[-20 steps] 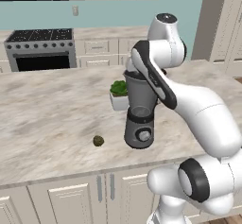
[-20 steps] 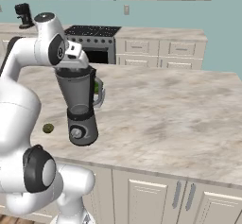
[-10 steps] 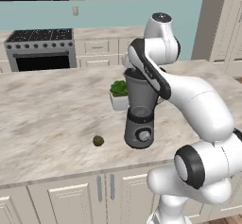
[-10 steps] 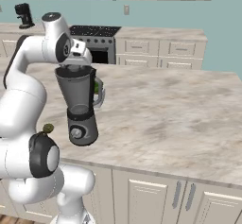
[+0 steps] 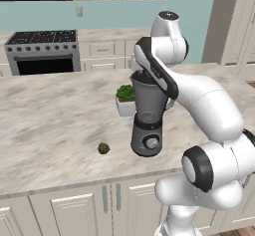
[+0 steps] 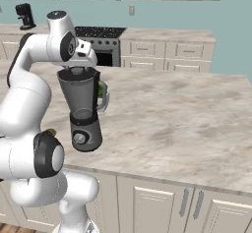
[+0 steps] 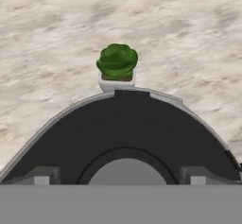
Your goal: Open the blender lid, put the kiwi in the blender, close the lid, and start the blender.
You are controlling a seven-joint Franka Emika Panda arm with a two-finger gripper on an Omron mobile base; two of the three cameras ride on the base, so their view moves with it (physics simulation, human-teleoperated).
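The grey blender (image 5: 148, 120) (image 6: 83, 110) stands on the marble island, its dial facing the front edge. The black blender lid (image 7: 127, 124) sits on the jar, and its grey knob (image 7: 126, 172) lies low in the hand view. My gripper (image 7: 120, 176) (image 6: 78, 71) hangs straight over the lid, open. One dark fingertip (image 7: 45, 175) stands on each side of the knob with a gap to it. The kiwi (image 5: 103, 148) lies on the counter left of the blender base, and it peeks out behind my arm in the right base view (image 6: 50, 131).
A leafy plant in a white pot (image 5: 125, 99) (image 7: 116, 66) stands just behind the blender. The island counter (image 6: 177, 124) stretches wide to the right. A stove (image 5: 42, 56) and cabinets line the back wall.
The arm has folded in closer to the blender while the hand stays over the jar's top. Blender and kiwi have not moved.
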